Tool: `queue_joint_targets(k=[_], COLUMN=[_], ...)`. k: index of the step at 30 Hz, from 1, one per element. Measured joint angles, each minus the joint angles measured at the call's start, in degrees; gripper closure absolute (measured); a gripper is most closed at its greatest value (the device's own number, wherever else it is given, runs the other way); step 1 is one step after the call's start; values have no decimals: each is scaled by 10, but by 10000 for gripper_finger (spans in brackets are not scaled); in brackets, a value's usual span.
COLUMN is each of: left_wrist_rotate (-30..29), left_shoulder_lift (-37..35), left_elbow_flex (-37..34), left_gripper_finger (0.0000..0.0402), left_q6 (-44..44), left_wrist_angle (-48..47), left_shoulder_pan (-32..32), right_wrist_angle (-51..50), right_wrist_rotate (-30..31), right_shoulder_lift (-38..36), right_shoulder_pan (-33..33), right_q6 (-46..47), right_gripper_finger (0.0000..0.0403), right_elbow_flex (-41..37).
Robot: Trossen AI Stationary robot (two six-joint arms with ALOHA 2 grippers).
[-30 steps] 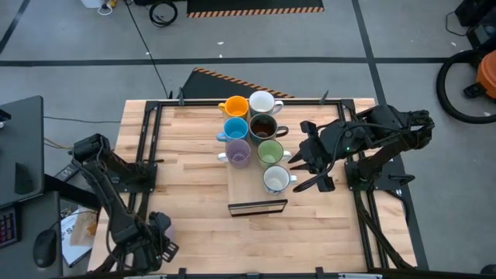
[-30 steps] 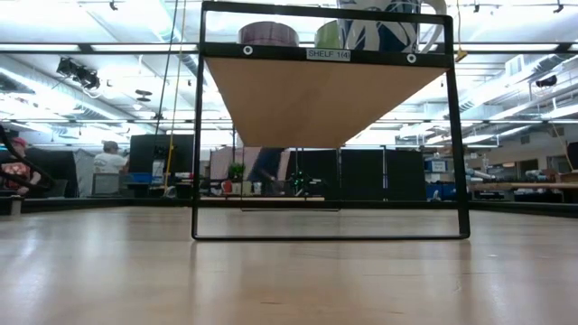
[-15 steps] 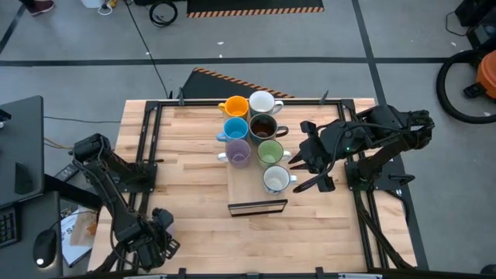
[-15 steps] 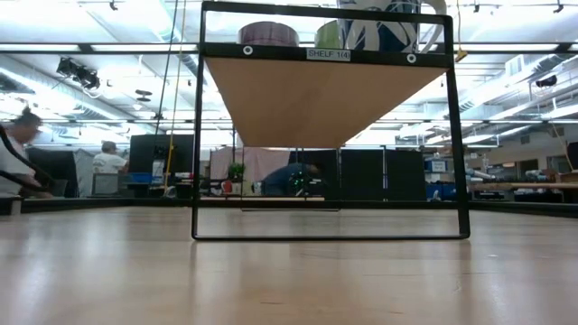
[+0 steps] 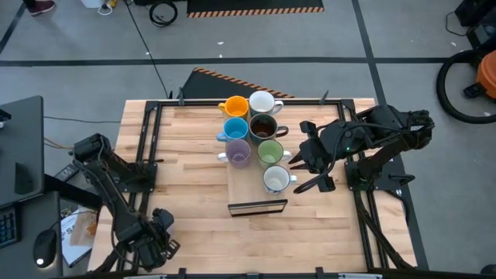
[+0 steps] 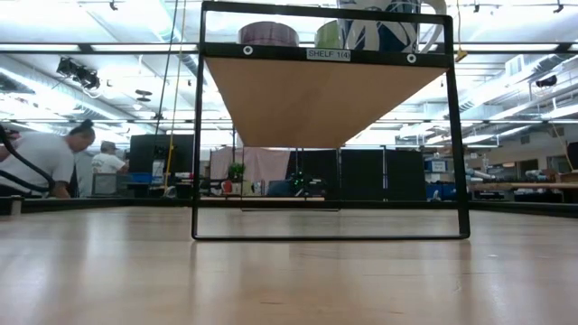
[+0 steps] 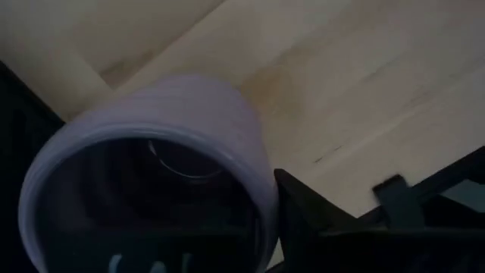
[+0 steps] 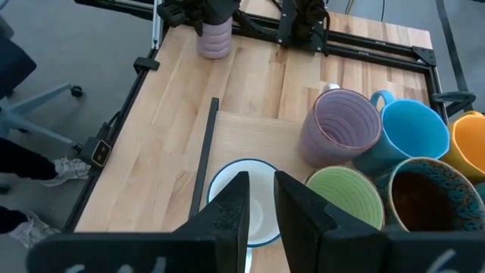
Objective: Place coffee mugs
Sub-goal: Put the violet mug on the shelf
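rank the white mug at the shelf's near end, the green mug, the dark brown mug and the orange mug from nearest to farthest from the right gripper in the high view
Measured from the right gripper, beside the shelf board:
1. White ceramic mug, at the board's near end, right next to the fingers.
2. Green ceramic mug, one place further along the same row.
3. Dark brown ceramic mug, beyond the green one.
4. Orange ceramic mug, at the far end, in the other row.

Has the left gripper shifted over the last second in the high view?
Yes, slightly: the left gripper slid away from the table's near edge, toward the wooden board.

Open-plan robotics lab, ceiling strip lights point(image 6: 81, 45)
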Motion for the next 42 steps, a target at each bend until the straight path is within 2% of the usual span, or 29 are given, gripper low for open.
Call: queue_joint_targets(k=[4,10,22,29,34,37,42], left_wrist_rotate=[-4,-3,2,-34,-34,-32,4], left_shoulder_lift=[1,1,1,0,10,39,98], left_elbow_flex=[30,108,297,391,436,467,514], left_gripper_finger=[364,364,363,362,362,362,362], left_q6=[49,214,503,682,742,778,803], left_wrist_angle=[7,-2,-172,-190,-173,-163,-169], left_shoulder_pan=[24,103,288,354,397,418,441], right_wrist_angle=[0,-2,-9,-23,-37,-37,-37], right_wrist_rotate=[0,0,-12,-10,-9,-9,-9], right_shoulder_lift=[0,0,0,0,0,0,0], right_shoulder_pan=[0,-10,-23,-25,-26,-26,-26], right_q6=[-11,-32,-19,-4,19,33,50], right_gripper_finger=[335,335,335,335,335,335,335], right_elbow_flex=[0,0,0,0,0,0,0])
